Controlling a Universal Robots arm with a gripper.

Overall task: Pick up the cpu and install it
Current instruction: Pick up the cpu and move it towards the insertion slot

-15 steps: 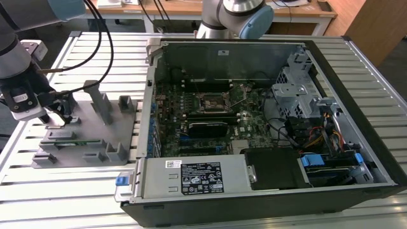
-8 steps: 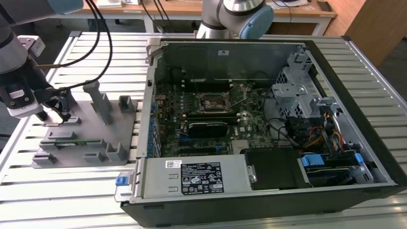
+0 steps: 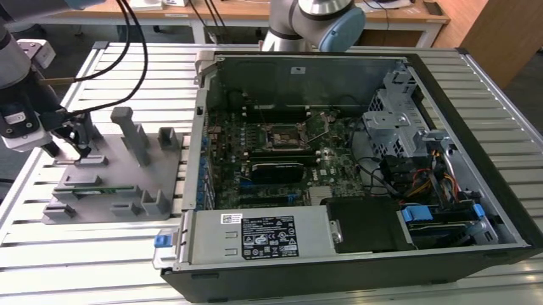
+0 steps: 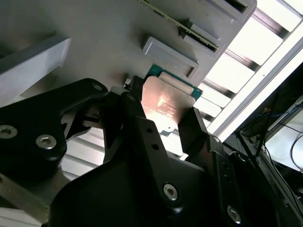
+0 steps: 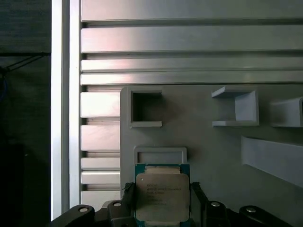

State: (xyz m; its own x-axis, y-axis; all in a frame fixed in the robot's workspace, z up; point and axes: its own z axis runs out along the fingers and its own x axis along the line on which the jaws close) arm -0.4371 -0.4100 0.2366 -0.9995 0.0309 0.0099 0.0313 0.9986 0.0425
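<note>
Pick-up step under way: the end effector [image 4: 163, 109] pinches the cpu [image 5: 162, 190] by two opposite edges, the chip between its fingers just over the grey fixture [image 5: 213, 151] on the slatted desk [image 3: 102, 254]. The motherboard socket [image 3: 283, 135] lies well apart; installation will demand a level, squared chip.

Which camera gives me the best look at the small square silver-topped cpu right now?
First wrist view: the small square silver-topped cpu faces it squarely. Second wrist view sees it slanted, with glare. In the exterior view the black gripper covers it.
</note>
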